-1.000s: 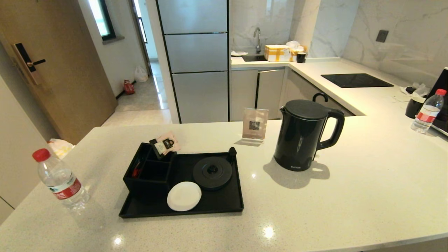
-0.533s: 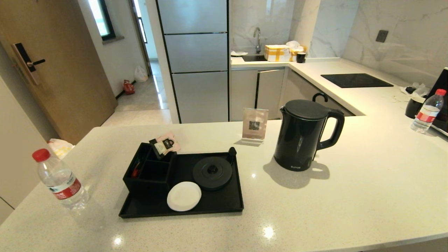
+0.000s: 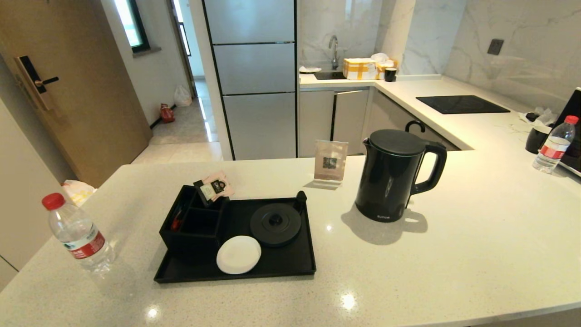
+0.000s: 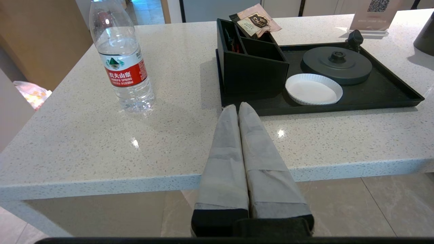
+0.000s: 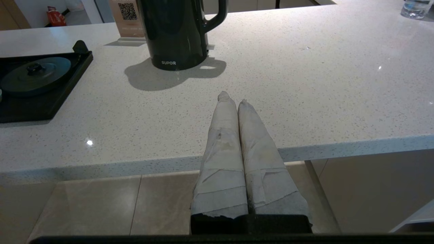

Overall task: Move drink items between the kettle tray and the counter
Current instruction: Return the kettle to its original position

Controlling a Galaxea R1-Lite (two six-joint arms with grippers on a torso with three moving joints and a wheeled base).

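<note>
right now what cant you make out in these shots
- Kettle: water level, hidden by its opaque black wall in every view.
- Divided box: contents, dark and walled off in head view; left wrist view shows only sachets poking out.
- Far water bottle: cut off by the right wrist view's edge; label too small in head view.

QR-code sign (image 3: 330, 162) on the worktop; hob (image 3: 462, 104), black mug (image 3: 537, 137), fridge (image 3: 254, 77) behind.

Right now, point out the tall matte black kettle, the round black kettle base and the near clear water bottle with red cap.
tall matte black kettle (image 3: 386, 181), head view, body front.
round black kettle base (image 3: 275, 224), head view, top face.
clear water bottle with red cap (image 3: 79, 236), head view, label.
</note>
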